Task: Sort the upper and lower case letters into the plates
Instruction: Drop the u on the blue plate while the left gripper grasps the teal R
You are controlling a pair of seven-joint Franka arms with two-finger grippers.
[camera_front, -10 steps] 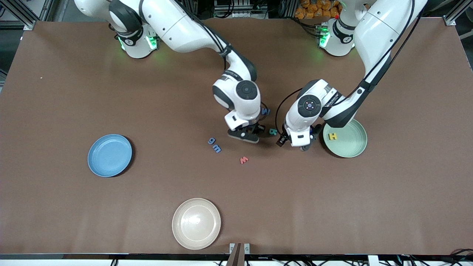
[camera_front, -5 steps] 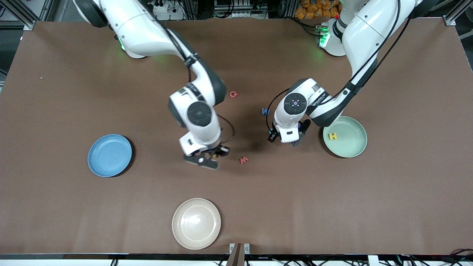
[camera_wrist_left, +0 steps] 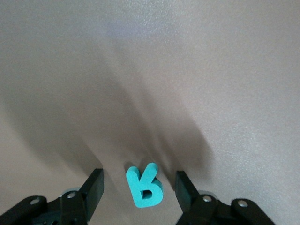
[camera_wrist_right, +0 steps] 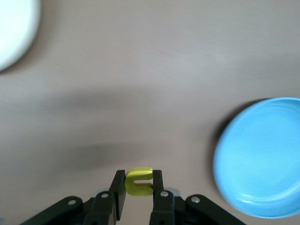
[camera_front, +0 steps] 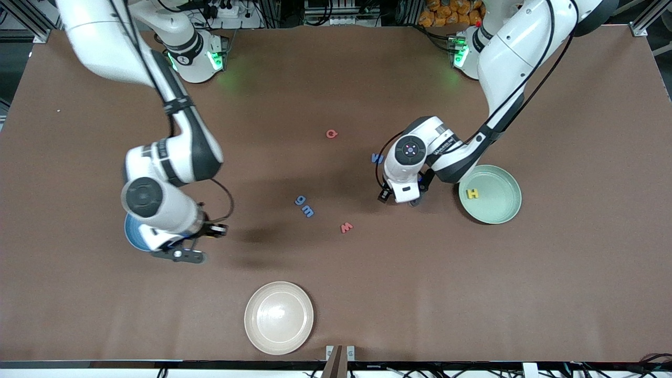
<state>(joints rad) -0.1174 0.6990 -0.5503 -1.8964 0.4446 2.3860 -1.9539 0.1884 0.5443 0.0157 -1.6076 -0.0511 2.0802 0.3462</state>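
- We see the teal R (camera_wrist_left: 144, 186) lying flat on the brown table (camera_front: 472, 294), right between the two fingers (camera_wrist_left: 93, 185) of the left gripper (camera_front: 401, 199).
- The left gripper's fingers stand apart, with a little gap on each side of the R, so they do not pinch it.
- The R's long side runs across the line from finger to finger, tipped a bit.
- If 12 o'clock is toward the robots' bases, this gripper is at 9 o'clock from the pale green plate (camera_front: 501, 210).
- The yellow H (camera_front: 473, 193) lies in that plate, near its 9 o'clock rim.
- The blue M (camera_front: 377, 158) lies at 11 o'clock from the left gripper, and the red Q (camera_front: 331, 134) lies farther out at 10 o'clock.
- The right gripper (camera_front: 184, 255) squeezes the yellow u (camera_wrist_right: 139, 182) tight between its fingers.
- The u's open end faces one finger, so its arms run from finger to finger.
- It hangs over the table by the 3 o'clock rim of the blue plate (camera_wrist_right: 262, 159).
- The blue g (camera_front: 300, 200), blue m (camera_front: 307, 211) and red w (camera_front: 346, 228) lie mid-table.
- The cream plate (camera_front: 279, 317) sits by the table's 6 o'clock edge.
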